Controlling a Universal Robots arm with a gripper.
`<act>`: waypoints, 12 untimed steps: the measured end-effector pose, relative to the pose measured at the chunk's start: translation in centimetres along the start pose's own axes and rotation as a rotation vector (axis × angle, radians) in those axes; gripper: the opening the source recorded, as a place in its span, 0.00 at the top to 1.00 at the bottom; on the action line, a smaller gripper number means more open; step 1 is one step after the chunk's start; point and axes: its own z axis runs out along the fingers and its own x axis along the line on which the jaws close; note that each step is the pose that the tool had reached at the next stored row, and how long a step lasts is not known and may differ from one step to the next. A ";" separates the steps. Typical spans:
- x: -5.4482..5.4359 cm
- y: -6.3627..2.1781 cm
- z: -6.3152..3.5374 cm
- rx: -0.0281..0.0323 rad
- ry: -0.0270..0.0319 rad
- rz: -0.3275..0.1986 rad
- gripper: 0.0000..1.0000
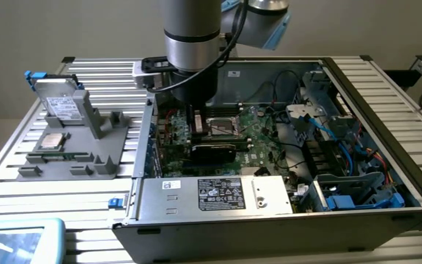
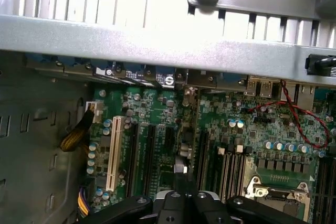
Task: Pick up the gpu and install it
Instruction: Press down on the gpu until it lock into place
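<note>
Gpu (image 2: 181,174) sits edge-on, below the shut jaws, over the motherboard (image 2: 157,129) slots inside the case (image 1: 387,110); judged light, stiff, thin and fragile, best held by bare edges.

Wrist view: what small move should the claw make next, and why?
Probably press the gpu straight down, slowly. It appears to sit edge-on below the shut claw, over the motherboard, close to the black expansion slots, and the card does not look seated yet.
</note>
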 end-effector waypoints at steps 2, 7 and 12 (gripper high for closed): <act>-0.1 0.08 0.11 0.0003 0.0003 0.000 0.89; -0.3 0.19 0.34 0.0005 0.0005 0.000 0.89; -0.5 0.19 0.70 0.0004 0.0007 0.000 0.89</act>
